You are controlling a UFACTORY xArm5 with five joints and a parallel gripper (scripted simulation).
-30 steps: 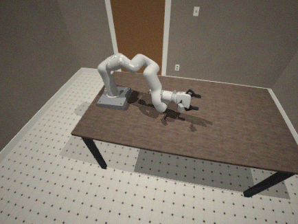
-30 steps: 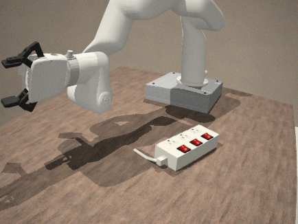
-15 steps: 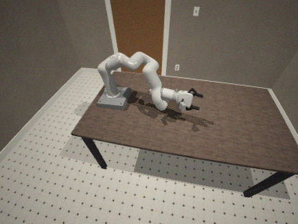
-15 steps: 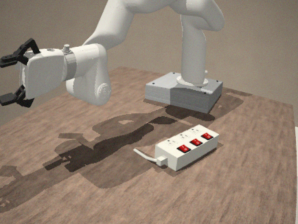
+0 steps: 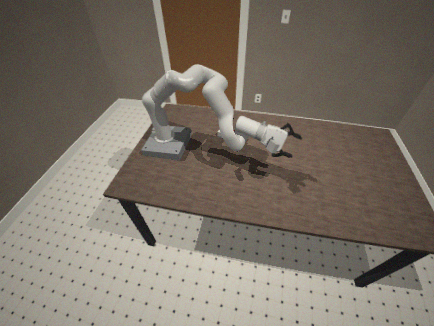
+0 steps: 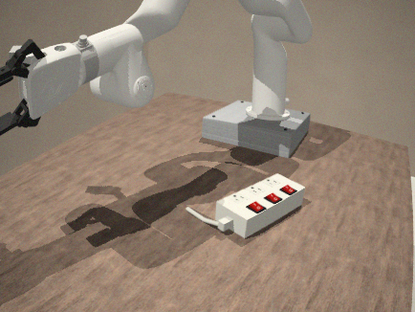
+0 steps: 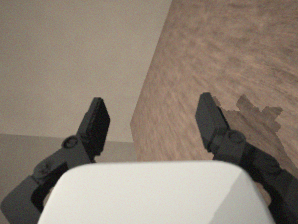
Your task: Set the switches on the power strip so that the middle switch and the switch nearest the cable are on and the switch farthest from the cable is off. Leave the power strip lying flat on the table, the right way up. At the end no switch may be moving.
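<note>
A white power strip [image 6: 249, 216] lies flat and the right way up on the wooden table [image 5: 325, 200] [image 6: 335, 268] [image 7: 225, 50], in front of the arm's base. Its cable [image 6: 201, 215] leaves the near left end. Three red switches sit in a row on top: one nearest the cable [image 6: 256, 207], a middle one [image 6: 273, 197] and a far one [image 6: 288, 189]. I cannot tell which way each is rocked. My gripper [image 5: 294, 145] [image 6: 4, 98] [image 7: 151, 106] is open and empty. It hangs above the table, far from the strip and pointing away from it. The arm hides the strip in the top view.
The arm's grey base [image 5: 166, 142] [image 6: 258, 126] is bolted on the table just behind the strip. In the wrist view the table's edge [image 7: 145, 105] runs between the fingers, with the wall beyond. A door [image 5: 200, 45] stands behind the table.
</note>
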